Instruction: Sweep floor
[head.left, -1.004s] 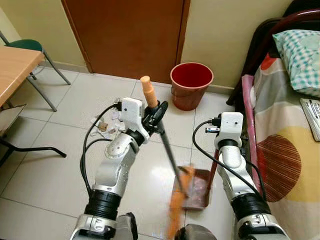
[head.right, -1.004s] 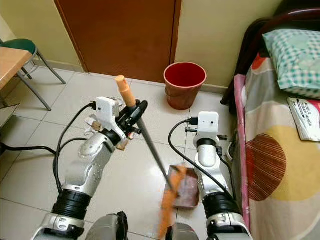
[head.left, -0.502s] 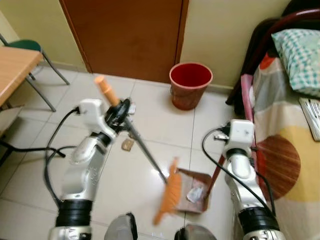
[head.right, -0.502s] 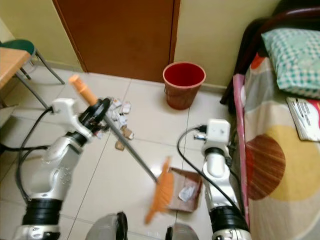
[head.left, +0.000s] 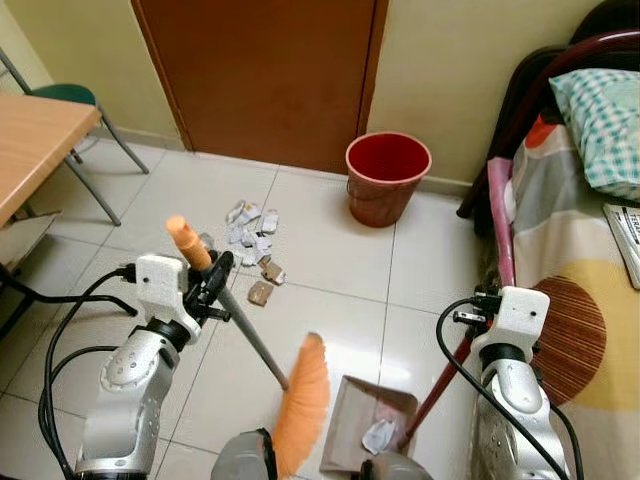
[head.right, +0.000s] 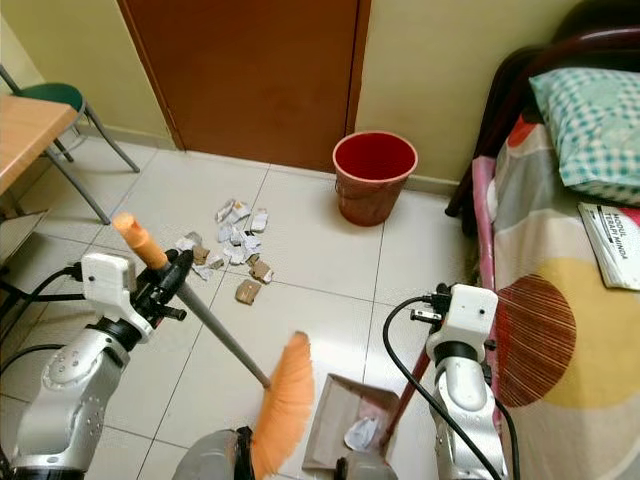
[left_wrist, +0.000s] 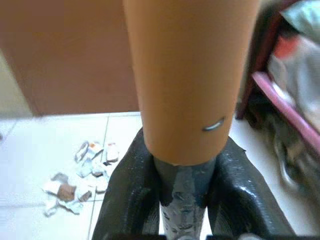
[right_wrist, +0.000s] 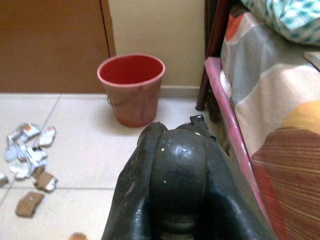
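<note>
Our left gripper (left_wrist: 182, 192), clamped on the orange-bristled broom (head.left: 299, 405), has swung it off the brown dustpan (head.left: 365, 420), one scrap inside; our right gripper (right_wrist: 175, 175) grips the pan's handle, paper scraps (head.left: 250, 235) remain.

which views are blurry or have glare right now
Left eye view: orange broom bristles smeared by motion, and a soft glare patch on the white tiled floor. Left wrist view: the orange broom handle is close and soft, the scattered paper scraps hazy. Right wrist view: the red bucket fairly sharp.
</note>
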